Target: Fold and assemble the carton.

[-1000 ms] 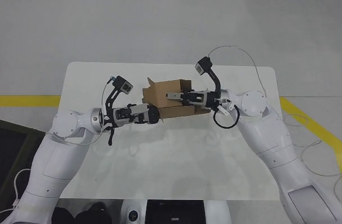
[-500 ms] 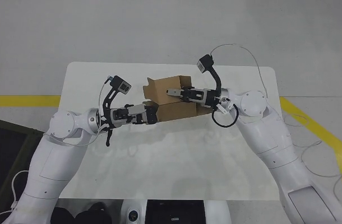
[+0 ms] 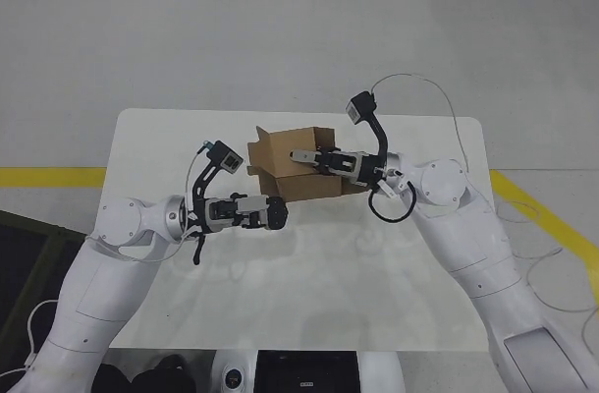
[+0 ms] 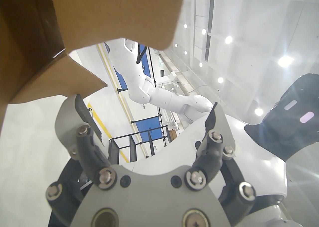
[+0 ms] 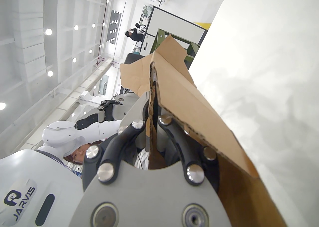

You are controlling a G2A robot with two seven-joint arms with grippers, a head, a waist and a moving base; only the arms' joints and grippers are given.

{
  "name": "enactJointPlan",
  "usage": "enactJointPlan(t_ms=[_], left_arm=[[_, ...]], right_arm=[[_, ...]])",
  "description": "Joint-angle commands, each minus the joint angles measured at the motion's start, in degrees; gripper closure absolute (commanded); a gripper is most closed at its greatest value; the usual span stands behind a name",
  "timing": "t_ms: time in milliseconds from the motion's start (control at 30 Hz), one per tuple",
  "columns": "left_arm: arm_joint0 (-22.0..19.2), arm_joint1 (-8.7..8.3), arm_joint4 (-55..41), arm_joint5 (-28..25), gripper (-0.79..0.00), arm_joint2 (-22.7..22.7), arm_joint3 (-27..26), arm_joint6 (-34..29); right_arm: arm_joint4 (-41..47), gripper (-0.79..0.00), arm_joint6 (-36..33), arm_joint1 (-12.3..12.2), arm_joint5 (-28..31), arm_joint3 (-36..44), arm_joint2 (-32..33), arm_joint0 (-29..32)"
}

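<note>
Top view: the carton (image 3: 292, 165) is at the far middle of the white, round-cornered worktop (image 3: 378, 285). It is a brown cardboard box, skewed to the worktop's edges, with flaps sticking out at its left end. My right pincer (image 3: 301, 155) comes in from the right and is clamped on one of its upper walls. My left pincer (image 3: 280, 212) hangs just beside the carton's near left corner, apart from it. A yellow stripe (image 3: 44, 177) crosses the grey floor on either side of the worktop. From up here I cannot tell whether the carton's underside rests on the surface.

Left wrist view: this shows what the overhead camera does not. My left pincer (image 4: 145, 108) is spread wide, with nothing between its ribbed black pads (image 4: 83, 113). The carton (image 4: 112, 1) looms just past my fingertips as a flat, matte flap with a rounded corner. Beside it is a darker hollow of bare cardboard. A pointed flap corner lies close to one fingertip, and I cannot tell if they touch.

Right wrist view: my right pincer (image 5: 152, 113) is drawn narrow, nipping a single cardboard wall. The carton's (image 5: 179, 103) raw, fluted cut edge rises straight from between my fingers. Its smooth brown face slopes away above the plain white worktop (image 5: 261, 63).
</note>
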State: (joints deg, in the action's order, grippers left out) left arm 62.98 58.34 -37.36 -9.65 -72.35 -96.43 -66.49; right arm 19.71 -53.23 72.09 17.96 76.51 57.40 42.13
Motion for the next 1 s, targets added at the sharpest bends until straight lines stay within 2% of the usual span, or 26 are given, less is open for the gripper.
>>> enactJointPlan(t_ms=[0, 300, 967], left_arm=[[-0.68, 0.13, 0.0, 0.05, -0.785, 0.47, 0.62, 0.22], [-2.53, 0.38, 0.13, -0.03, -0.785, 0.91, 2.18, 0.35], [-1.8, 0.05, -0.55, 0.1, -0.785, -1.96, 1.89, -0.09]], right_arm=[[-0.01, 0.0, 0.09, 0.01, -0.21, 0.83, -0.07, 0.38], [-0.34, 0.0, 1.36, 0.19, -1.53, 3.1, -0.87, 2.45], [-1.77, 0.0, 1.33, 0.39, -1.79, 3.23, -0.91, 3.24]])
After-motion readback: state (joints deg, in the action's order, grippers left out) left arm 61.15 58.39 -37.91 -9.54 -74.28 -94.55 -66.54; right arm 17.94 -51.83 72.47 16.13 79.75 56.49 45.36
